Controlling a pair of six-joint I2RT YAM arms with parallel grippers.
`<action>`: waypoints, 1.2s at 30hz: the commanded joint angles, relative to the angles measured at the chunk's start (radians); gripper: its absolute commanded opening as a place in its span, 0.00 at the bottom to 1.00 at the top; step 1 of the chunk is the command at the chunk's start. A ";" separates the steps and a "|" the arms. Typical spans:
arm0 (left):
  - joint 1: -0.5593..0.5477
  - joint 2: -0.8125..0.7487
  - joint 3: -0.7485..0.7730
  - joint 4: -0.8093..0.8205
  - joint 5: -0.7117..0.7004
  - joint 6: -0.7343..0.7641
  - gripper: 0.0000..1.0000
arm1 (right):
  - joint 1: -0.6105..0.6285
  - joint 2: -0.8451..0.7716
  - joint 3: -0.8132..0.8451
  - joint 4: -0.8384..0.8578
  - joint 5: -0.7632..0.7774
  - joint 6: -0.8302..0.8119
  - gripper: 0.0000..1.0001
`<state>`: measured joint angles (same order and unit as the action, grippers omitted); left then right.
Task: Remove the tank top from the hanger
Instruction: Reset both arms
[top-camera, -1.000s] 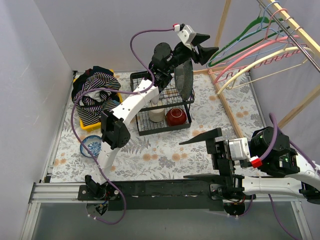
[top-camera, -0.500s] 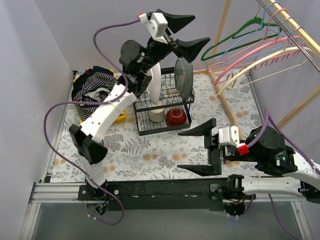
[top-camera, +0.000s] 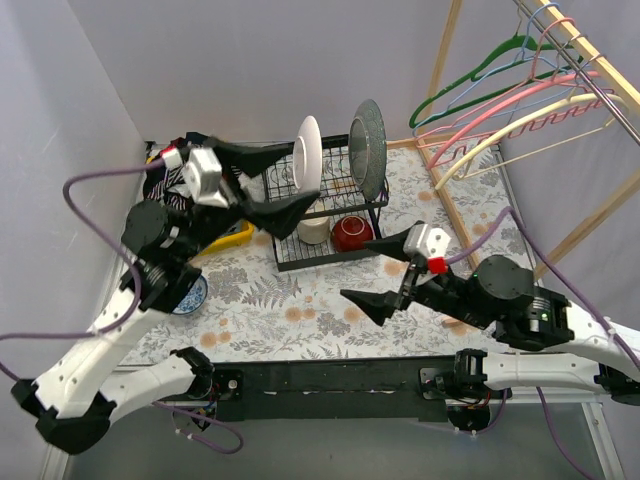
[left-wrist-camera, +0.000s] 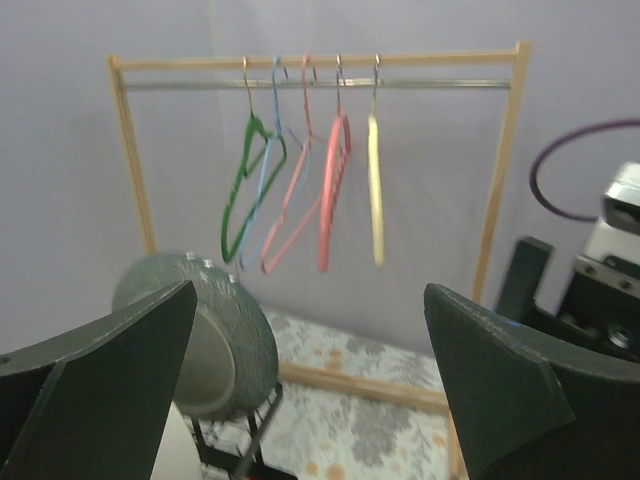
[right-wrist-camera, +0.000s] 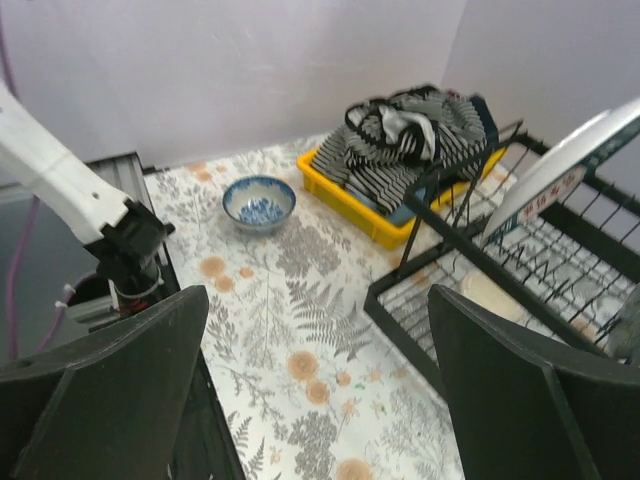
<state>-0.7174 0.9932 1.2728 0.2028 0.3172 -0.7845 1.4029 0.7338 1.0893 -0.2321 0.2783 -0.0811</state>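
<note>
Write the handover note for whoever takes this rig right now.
Left end effector: open, empty, raised near the dish rack.
Right end effector: open, empty, above the near middle of the table.
Striped top: heaped in the yellow tray at the far left, off any hanger.
Hangers: all five hang bare on the rail.
Done: the top appears to be off its hanger.
Left: nothing visible, apart from perhaps parking the arms.

tank top (right-wrist-camera: 415, 125) in tray (right-wrist-camera: 345, 200), rack (top-camera: 330, 250) to right
</note>
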 joint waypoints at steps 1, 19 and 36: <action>-0.005 -0.197 -0.208 -0.109 0.028 -0.073 0.98 | 0.004 0.033 -0.052 -0.007 0.133 0.107 0.98; -0.005 -0.742 -0.694 -0.246 -0.047 -0.188 0.98 | 0.004 -0.065 -0.293 -0.079 0.619 0.549 0.99; -0.005 -0.717 -0.701 -0.253 -0.018 -0.185 0.98 | 0.004 -0.126 -0.295 -0.093 0.664 0.567 0.98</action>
<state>-0.7177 0.2680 0.5625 -0.0528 0.2890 -0.9661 1.4029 0.6205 0.7872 -0.3424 0.8959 0.4656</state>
